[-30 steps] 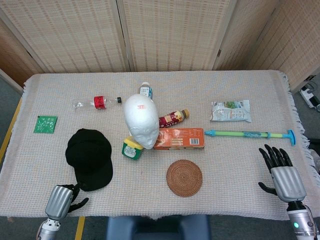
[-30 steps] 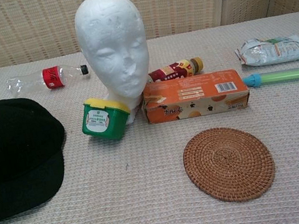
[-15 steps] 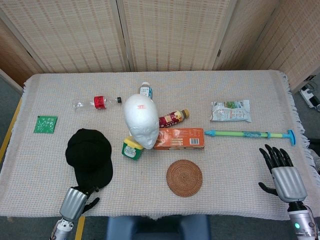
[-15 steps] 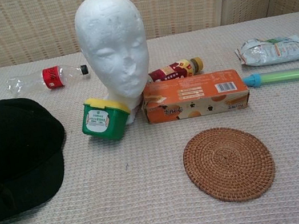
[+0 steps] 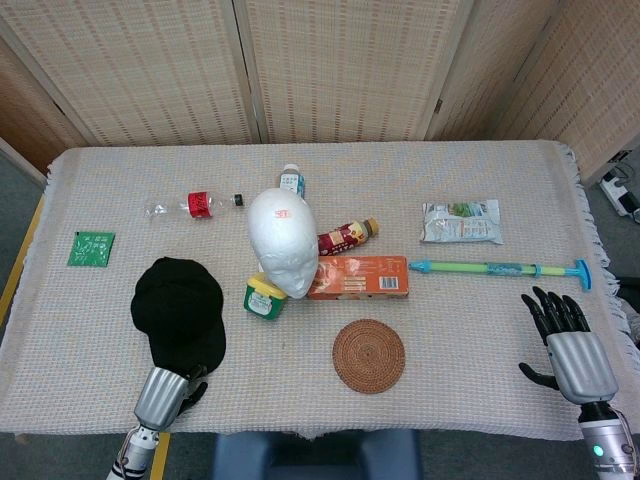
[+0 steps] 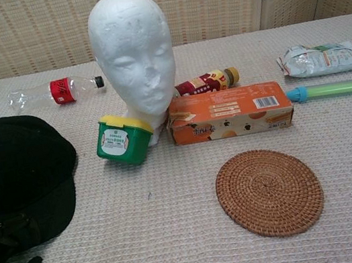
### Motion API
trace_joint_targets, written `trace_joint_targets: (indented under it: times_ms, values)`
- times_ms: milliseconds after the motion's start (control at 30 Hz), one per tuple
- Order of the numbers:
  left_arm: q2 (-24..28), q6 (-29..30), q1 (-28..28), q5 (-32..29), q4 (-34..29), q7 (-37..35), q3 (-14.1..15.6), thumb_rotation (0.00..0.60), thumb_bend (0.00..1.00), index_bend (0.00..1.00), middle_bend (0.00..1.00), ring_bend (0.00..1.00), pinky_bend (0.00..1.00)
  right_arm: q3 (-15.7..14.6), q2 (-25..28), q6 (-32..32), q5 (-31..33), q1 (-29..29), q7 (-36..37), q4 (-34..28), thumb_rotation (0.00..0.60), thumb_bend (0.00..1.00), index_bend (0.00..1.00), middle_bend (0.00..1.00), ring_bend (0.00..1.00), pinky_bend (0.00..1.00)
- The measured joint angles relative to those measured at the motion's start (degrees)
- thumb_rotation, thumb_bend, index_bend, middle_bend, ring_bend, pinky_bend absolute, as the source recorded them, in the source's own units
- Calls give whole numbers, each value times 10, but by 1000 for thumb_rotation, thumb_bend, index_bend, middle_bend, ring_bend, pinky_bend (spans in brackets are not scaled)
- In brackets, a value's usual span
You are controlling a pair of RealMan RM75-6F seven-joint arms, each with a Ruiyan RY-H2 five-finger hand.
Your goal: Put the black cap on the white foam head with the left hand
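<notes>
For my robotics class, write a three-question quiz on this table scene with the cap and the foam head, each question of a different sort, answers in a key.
1. True or false: the black cap already sits on the white foam head.
2. Which hand is at the cap's brim? A) left hand B) right hand
3. Fill in: the green tub has a ____ lid.

Key
1. False; the cap lies on the table, left of the head.
2. A; the right hand is open, far from the cap.
3. Yellow.
</notes>
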Motion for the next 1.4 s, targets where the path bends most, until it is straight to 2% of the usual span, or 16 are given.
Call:
trace_joint_targets:
  times_ms: [533, 867, 1167, 1400]
  values:
    - [6, -12, -16, -40, 31, -1, -11, 600, 329, 528, 1000, 994, 1000, -6, 5, -16, 1, 6, 0, -6, 600, 102, 0, 0, 0, 0]
    - [18, 4, -32, -67, 28, -16, -30, 600, 422, 656, 1000, 993, 1000, -12, 9, -17, -7, 7, 5, -9, 600, 102, 0, 0, 0, 0]
    - [47, 45, -87, -100, 21, -26, -69, 600, 468, 660, 1000, 993, 1000, -14, 11, -15, -11, 6, 10, -9, 600, 102, 0, 0, 0, 0]
    - [101, 88, -168, -136, 0, -25, -123, 600, 478, 665, 1000, 994, 1000, -16, 11, -13, -14, 5, 9, -9, 600, 103, 0, 0, 0, 0]
